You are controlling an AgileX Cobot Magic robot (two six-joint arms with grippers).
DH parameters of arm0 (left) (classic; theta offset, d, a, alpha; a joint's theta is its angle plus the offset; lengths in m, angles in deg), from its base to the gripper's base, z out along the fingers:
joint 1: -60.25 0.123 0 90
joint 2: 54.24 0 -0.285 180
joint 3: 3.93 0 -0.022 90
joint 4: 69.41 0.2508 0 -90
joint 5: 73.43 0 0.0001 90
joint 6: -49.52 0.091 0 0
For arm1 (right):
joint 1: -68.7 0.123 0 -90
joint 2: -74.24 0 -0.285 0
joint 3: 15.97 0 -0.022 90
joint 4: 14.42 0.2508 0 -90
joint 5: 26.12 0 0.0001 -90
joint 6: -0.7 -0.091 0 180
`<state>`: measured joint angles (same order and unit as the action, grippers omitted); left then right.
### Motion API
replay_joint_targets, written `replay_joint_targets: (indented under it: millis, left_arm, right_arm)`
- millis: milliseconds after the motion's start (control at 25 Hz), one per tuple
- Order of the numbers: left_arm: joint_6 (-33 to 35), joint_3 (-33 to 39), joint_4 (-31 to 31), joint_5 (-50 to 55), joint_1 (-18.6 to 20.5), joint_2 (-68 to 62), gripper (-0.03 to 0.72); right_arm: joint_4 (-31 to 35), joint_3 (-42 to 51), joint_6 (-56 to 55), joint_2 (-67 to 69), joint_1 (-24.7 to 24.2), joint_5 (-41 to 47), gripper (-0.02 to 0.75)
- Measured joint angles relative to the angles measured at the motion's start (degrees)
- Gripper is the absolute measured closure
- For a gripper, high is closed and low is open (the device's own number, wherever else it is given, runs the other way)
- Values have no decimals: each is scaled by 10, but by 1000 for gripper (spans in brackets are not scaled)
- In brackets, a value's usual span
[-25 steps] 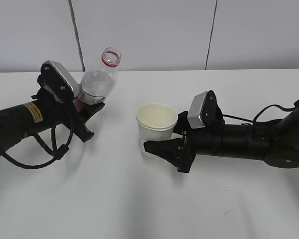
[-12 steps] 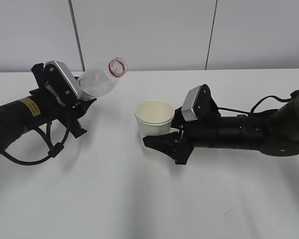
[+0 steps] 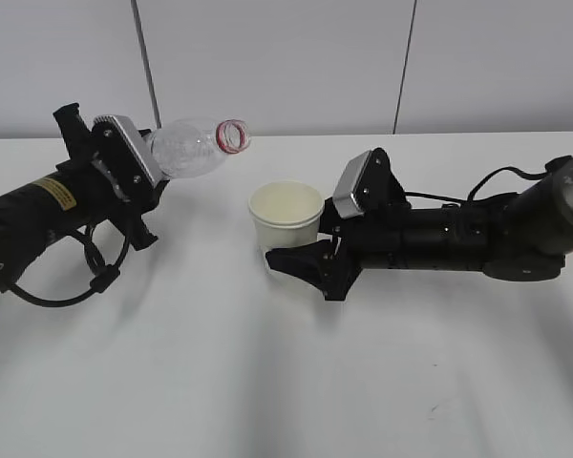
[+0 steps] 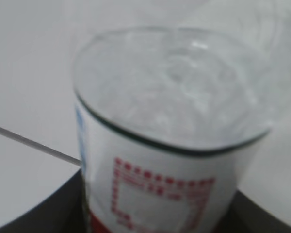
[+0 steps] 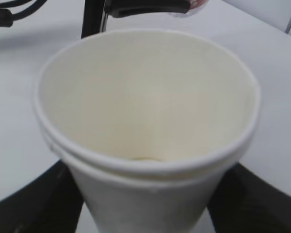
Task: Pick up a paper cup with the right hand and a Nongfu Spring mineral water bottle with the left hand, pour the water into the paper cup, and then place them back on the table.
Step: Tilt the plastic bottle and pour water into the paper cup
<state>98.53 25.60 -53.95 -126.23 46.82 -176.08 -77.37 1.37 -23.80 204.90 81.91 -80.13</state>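
paper cup (image 5: 145,131) pinched by right pincer (image 3: 301,262), shown empty only there; left pincer (image 3: 134,186) clamps tilted bottle (image 3: 193,148)

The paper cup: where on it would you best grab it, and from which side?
Grip the paper cup around its lower wall, from the side, as the right gripper does now. It stands upright with its mouth open, so a side hold below the rolled rim leaves the top free for the tilted bottle to pour.

exterior: slanted down, front | wrists: close-up (right shares paper cup (image 5: 145,145) with exterior)
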Motion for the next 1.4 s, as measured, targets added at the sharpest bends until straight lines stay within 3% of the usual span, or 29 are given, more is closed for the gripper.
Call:
replay_joint_targets:
  millis: [320,1400]
  left_arm:
    - [66,-2,-8,-25,-1,0,312]
    - [165,-2,-24,-49,-1,0,314]
  right_arm:
    - [42,-1,-2,0,17,17,212]
    - [54,-9,-2,0,41,26,212]
